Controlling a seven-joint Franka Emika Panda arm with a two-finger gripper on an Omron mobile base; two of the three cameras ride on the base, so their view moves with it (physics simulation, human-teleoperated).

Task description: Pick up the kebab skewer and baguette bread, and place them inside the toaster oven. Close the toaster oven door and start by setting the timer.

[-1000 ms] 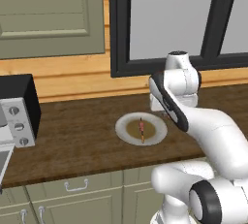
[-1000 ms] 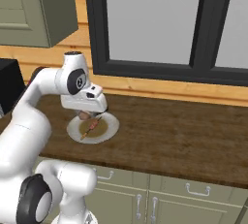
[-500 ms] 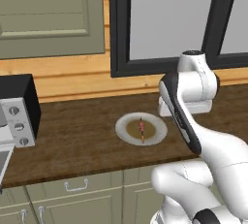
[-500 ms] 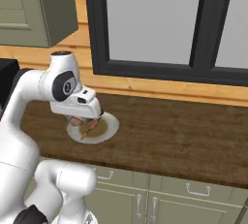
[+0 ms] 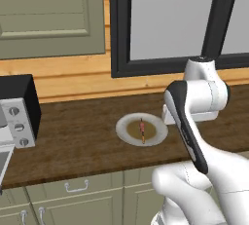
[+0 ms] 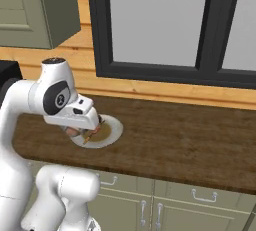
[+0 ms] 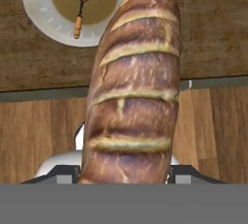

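Jaws clamp baguette bread [image 7: 133, 87] above dark wooden counter [image 5: 87, 136], below window [image 5: 170, 14].

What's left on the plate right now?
The kebab skewer lies alone on the white plate. The baguette bread is off it, clamped in the gripper. In the right base view the arm hides part of the plate.

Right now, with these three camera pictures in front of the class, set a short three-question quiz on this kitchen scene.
1. True or false: the kebab skewer lies on the white plate.
2. What does the end effector hold? A baguette bread; B a mug; C nothing.
3. Fill in: the toaster oven stands at the counter's ____ end in the left base view.

Key: 1 true; 2 A; 3 left.
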